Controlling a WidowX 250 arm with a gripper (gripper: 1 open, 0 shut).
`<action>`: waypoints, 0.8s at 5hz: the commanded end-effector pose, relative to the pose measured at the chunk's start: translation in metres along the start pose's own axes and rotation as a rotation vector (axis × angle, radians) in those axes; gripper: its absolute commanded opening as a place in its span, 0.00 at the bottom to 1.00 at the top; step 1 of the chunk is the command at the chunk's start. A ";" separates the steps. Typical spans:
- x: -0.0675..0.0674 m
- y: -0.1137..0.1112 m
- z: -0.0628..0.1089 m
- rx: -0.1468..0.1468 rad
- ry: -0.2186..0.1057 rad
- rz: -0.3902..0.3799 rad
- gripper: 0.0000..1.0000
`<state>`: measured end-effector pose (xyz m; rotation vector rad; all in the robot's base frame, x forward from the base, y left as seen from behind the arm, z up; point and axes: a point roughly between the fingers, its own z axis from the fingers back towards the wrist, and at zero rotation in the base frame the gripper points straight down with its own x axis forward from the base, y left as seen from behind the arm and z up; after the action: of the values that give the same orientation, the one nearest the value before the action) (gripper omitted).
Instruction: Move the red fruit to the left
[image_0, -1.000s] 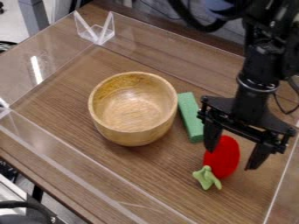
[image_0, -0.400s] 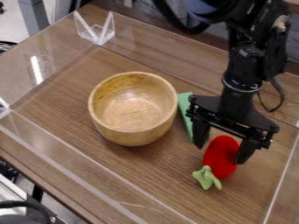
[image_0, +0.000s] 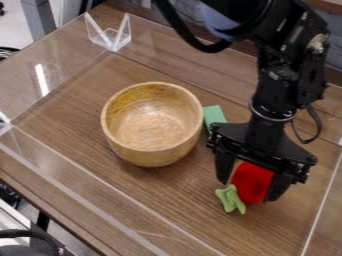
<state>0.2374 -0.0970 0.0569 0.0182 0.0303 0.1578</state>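
One red fruit (image_0: 253, 180) lies on the wooden table (image_0: 80, 150) at about four o'clock from the single wooden bowl (image_0: 152, 122), its green cap toward the table's near edge. The one black pincer (image_0: 259, 178) points down over it, fingers spread wide on either side of the fruit. One green block (image_0: 214, 117) sits just beside the bowl at three o'clock, partly hidden behind the pincer.
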 end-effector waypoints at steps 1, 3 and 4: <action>0.006 -0.007 0.009 -0.025 -0.050 -0.083 1.00; 0.009 -0.009 0.017 -0.017 -0.068 -0.147 1.00; 0.009 -0.009 0.026 -0.012 -0.075 -0.137 0.00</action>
<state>0.2422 -0.0991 0.0655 0.0339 0.0149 0.0321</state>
